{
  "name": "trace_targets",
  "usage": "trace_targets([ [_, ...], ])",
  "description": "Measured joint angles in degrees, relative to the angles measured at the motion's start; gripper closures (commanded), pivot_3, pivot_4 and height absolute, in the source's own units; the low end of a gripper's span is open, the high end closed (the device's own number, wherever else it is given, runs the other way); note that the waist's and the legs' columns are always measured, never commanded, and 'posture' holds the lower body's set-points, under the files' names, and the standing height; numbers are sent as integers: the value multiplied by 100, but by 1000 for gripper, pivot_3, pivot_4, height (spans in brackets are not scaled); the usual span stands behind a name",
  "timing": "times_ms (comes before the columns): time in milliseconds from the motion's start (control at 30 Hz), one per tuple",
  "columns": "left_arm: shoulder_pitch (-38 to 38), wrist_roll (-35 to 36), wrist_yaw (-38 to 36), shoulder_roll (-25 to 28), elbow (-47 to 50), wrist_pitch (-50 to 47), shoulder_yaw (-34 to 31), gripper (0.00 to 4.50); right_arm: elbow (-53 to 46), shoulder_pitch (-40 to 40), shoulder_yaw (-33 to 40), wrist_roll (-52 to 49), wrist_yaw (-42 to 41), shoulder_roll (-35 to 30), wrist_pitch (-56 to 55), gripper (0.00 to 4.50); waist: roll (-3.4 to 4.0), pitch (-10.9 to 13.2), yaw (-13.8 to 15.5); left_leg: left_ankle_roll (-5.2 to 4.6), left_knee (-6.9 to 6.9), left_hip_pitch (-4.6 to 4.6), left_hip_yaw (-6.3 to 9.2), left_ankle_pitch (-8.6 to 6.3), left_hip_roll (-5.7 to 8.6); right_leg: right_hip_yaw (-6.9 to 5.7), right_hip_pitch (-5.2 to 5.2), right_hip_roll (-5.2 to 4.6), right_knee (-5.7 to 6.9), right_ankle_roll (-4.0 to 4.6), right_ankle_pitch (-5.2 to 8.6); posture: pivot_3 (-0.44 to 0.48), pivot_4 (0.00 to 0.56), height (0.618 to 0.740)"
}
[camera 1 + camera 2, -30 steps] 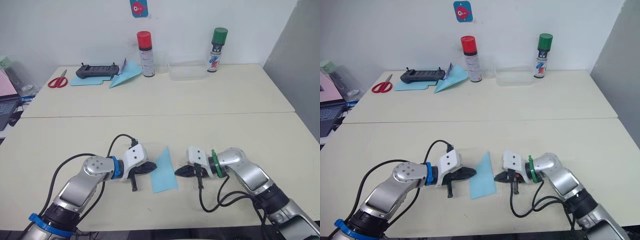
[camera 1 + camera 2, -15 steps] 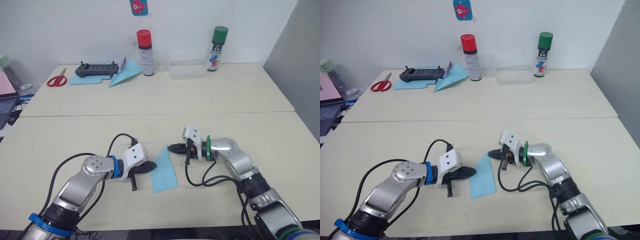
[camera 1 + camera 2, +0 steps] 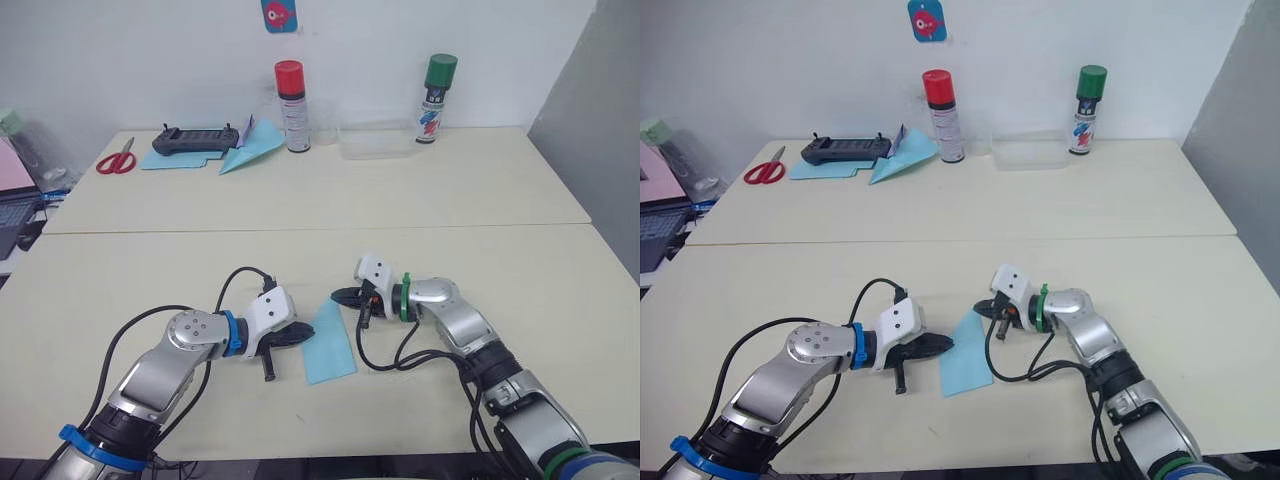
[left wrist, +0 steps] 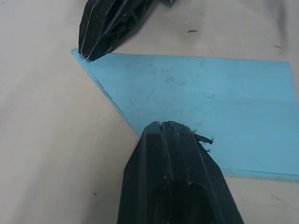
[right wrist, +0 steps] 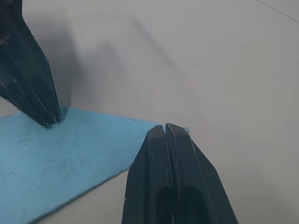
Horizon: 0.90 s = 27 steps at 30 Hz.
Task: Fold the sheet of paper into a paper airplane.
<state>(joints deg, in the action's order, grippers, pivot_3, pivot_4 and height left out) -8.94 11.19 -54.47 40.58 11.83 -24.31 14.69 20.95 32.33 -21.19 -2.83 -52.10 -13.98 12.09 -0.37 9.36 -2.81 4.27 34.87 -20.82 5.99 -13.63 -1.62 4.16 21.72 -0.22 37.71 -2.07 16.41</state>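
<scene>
the thin light blue folded sheet of paper (image 3: pixel 328 343) lay flat on the cream table (image 3: pixel 480 200) between both claws. the left gripper (image 4: pixel 168 128) and right gripper (image 5: pixel 166 129) were closed, empty, tips pressing its edge and pointed corner. light, limp and slippery, it probably needed pinning, then lifting by an edge.

Silver arms, black cables, black-fingered hands

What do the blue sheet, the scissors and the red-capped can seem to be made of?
Sheet of paper: thin matte paper, lying flat with creased edges. Scissors: red handles look plastic; blades too small to judge. Red-capped can: probably painted metal with a plastic cap.
</scene>
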Motion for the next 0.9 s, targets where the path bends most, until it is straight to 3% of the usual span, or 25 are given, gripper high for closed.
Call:
trace_targets([
  [267,8,-9,49,-6,-11,-15,8,4500,393,234,-134,405,441,182,-338,4469,-5,-13,-18,-1,1,5,0,1,-2,1,-1,1,3,0,0,0,150,740],
  [667,-23,-8,78,-36,-13,-16,72,4500,404,56,-15,370,518,-54,-740,4469,-4,-28,17,0,1,3,4,0,4,1,-7,-2,1,2,1,0,150,740],
  [900,-63,5,-5,-35,-11,-15,58,4500,-167,-213,587,-519,-212,-293,-180,4469,10,2,53,-1,0,-10,2,0,5,2,-15,-2,0,1,0,0,150,740],
])
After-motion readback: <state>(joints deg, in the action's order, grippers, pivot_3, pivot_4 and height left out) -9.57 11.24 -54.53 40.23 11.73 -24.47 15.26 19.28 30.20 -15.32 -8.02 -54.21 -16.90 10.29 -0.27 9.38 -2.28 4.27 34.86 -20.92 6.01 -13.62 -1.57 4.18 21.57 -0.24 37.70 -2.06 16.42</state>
